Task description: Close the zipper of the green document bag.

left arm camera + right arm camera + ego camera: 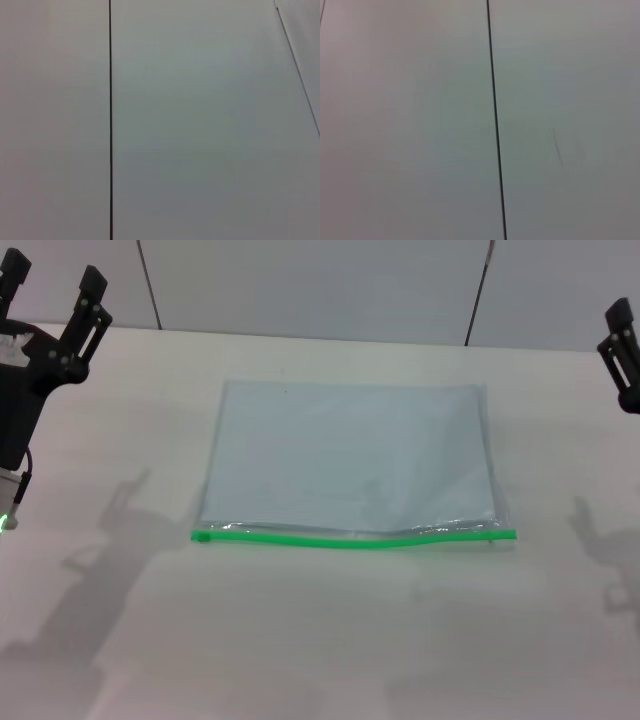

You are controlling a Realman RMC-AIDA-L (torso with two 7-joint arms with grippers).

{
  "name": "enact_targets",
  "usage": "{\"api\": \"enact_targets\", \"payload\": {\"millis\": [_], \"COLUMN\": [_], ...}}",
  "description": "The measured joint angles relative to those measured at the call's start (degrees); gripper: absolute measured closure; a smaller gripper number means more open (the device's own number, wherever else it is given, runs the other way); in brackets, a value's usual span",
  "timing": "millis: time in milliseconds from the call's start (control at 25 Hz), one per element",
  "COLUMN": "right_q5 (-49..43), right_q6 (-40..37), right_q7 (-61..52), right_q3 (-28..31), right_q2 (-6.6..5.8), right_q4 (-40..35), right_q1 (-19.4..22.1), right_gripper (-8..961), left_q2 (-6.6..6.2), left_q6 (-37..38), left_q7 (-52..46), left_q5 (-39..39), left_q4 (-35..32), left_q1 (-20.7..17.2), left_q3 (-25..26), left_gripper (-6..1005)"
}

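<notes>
The green document bag (350, 455) lies flat in the middle of the white table (320, 640), a pale blue-grey translucent pouch. Its zipper (355, 539) is a bright green strip along the edge nearest me, slightly wavy toward the right. A small green slider tab (202, 536) sits at the strip's left end. My left gripper (50, 285) is raised at the far left, well away from the bag, its black fingers (92, 292) spread open and empty. My right gripper (622, 345) shows only partly at the right edge, also far from the bag.
Grey wall panels with dark seams (150, 285) stand behind the table. Both wrist views show only such panels, with a seam (110, 120) in the left one and a seam (495, 120) in the right one. Arm shadows fall on the table on either side of the bag.
</notes>
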State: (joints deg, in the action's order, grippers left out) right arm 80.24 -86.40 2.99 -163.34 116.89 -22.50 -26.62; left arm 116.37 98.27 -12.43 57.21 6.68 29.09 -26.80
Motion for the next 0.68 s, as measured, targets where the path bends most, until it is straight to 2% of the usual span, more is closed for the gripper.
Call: {"api": "enact_targets", "payload": {"millis": [680], "right_q5": [0.0], "right_q6": [0.0], "right_q7": [-0.1], "right_q3": [-1.1], "right_q2": [0.00], "right_q4": [0.0], "right_q1": [-0.6], "right_gripper": [92], "left_q2": [0.09], "left_q6": [0.0], "left_q7": [0.0], "left_q5": [0.0], "left_q4": [0.4], "left_q1": [-0.1], "left_q3": [0.0], "left_gripper": [204]}}
